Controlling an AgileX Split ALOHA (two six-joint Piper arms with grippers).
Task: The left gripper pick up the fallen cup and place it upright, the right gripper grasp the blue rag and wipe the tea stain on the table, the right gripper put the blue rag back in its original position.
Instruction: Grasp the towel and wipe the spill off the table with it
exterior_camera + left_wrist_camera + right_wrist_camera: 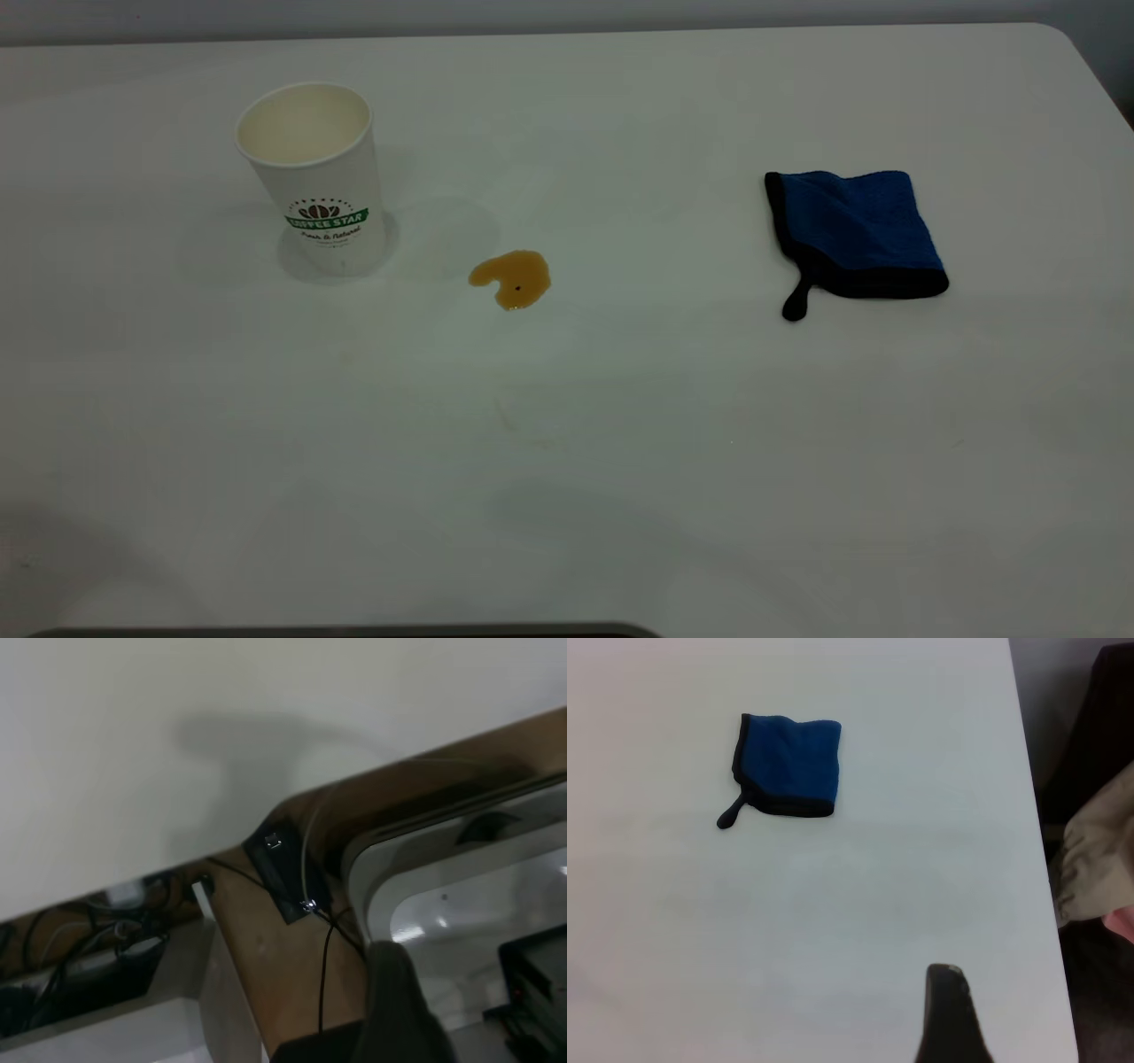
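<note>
Nearest the lens in the right wrist view, one black fingertip of the right gripper [948, 1014] pokes into frame above bare white tabletop; whether its claws are spread or closed I cannot tell from that single finger; farther off on the same surface lies the blue rag [787, 768], a folded blue cloth edged in black with a small black loop tail, flat and untouched, well apart from the finger. Over on the other side, a dark finger of the left gripper [399, 1005] shows in the left wrist view, hanging past the table's edge over brown flooring, cables and a pale rounded fixture; its opening I cannot judge either. Neither arm appears in the exterior view; on the large plain white table [567, 461] the white tapered paper cup [314, 177] with the green "COFFEE STAR" banner stands upright, mouth open upward, toward the left; just beside it, apart from its base, sits the amber-brown tea stain [512, 278] with a tiny dark speck; the rag [852, 232] lies well to the right of both.
</note>
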